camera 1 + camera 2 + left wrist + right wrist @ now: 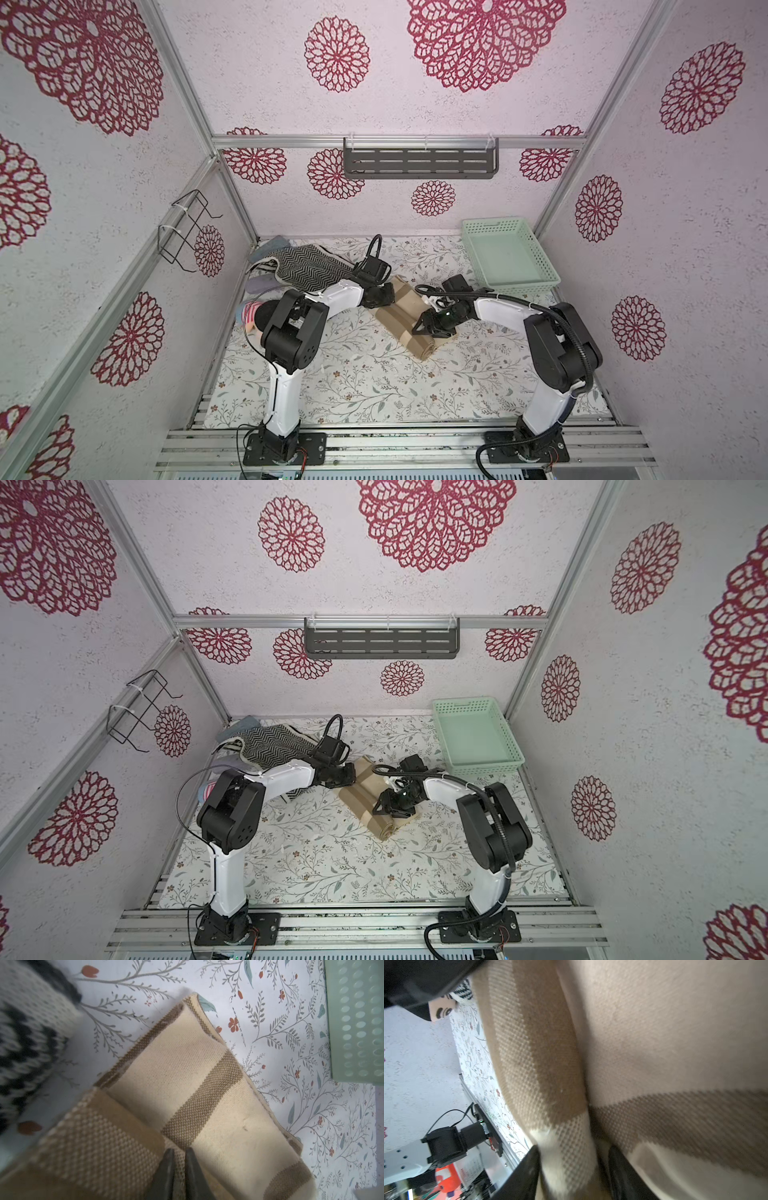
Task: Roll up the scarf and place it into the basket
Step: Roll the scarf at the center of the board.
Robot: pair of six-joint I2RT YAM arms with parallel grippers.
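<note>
Beige tan-striped knit scarf point(395, 322) lay pinched by left gripper point(178, 1151); right gripper point(574, 1153) straddled it, jaws parted; black-and-white herringbone knit cloth point(307, 262) alongside, mint-green perforated plastic basket point(523, 286) nearby.

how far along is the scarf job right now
Done: the scarf lies in a loose, partial roll on the table, and its near end looks coiled. In hand: the left gripper pinches a fold, and the right gripper straddles the fabric with jaws apart. Left: tightening the roll and moving it into the basket, which holds nothing.
</note>
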